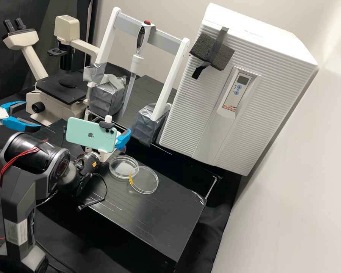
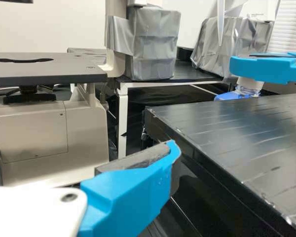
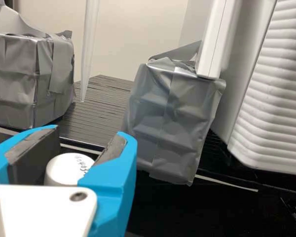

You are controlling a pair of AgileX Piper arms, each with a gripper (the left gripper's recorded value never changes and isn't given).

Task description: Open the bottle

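Right wrist view: bottle cap (image 3: 66, 169) pinched between the fingers (image 3: 111, 165).

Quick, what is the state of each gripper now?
Left gripper: open, holding nothing.
Right gripper: closed on the white bottle cap.

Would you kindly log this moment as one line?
left gripper: open, beside bench | right gripper: shut on cap | bottle: upright

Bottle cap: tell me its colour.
The cap is white with dark writing on it, best seen in the right wrist view.
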